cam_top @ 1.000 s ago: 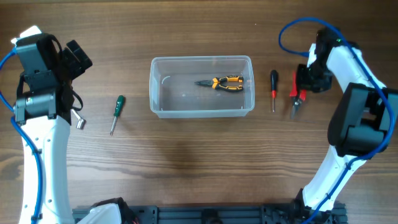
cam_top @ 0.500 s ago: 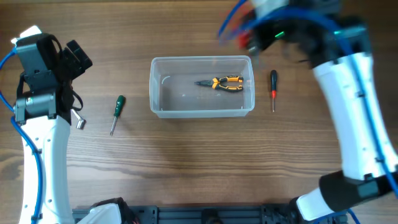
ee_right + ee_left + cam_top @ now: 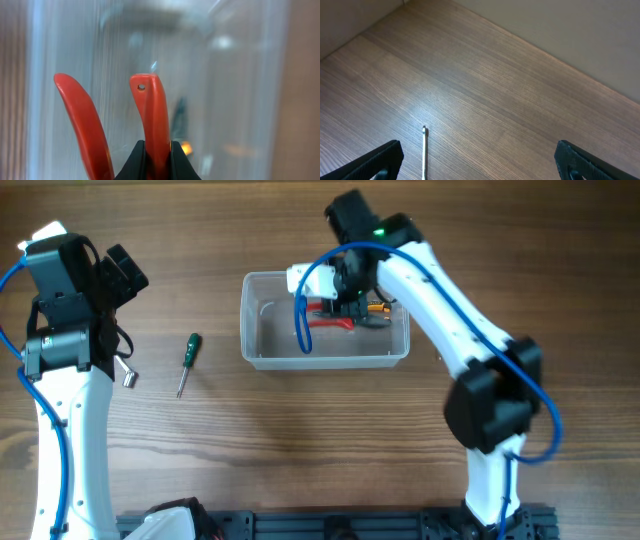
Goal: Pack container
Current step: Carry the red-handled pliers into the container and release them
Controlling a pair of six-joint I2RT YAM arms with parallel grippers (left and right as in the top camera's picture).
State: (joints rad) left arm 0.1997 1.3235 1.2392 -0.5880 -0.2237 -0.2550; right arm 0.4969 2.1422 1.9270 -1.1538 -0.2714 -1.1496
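The clear plastic container (image 3: pixel 262 350) stands at the table's middle back and fills the right wrist view (image 3: pixel 240 75). Orange-handled pliers (image 3: pixel 379 307) lie inside it, partly hidden by my right arm. My right gripper (image 3: pixel 349 297) hangs over the container's middle. In the right wrist view it (image 3: pixel 156 156) is shut on one handle of red-handled pliers (image 3: pixel 150 115). The red handles also show in the overhead view (image 3: pixel 330 323), inside the tub's outline. My left gripper (image 3: pixel 124 273) is open and empty at the far left (image 3: pixel 480 162).
A green-handled screwdriver (image 3: pixel 188 356) lies left of the container; another tool's metal rod shows in the left wrist view (image 3: pixel 424 150). My right arm (image 3: pixel 450 330) crosses the container's right end and hides the table there. The table's far edge runs behind the container.
My right arm has swung from the table's right side to over the container, carrying the red-handled pliers off the table. It now hides the red screwdriver. The left arm has not moved.
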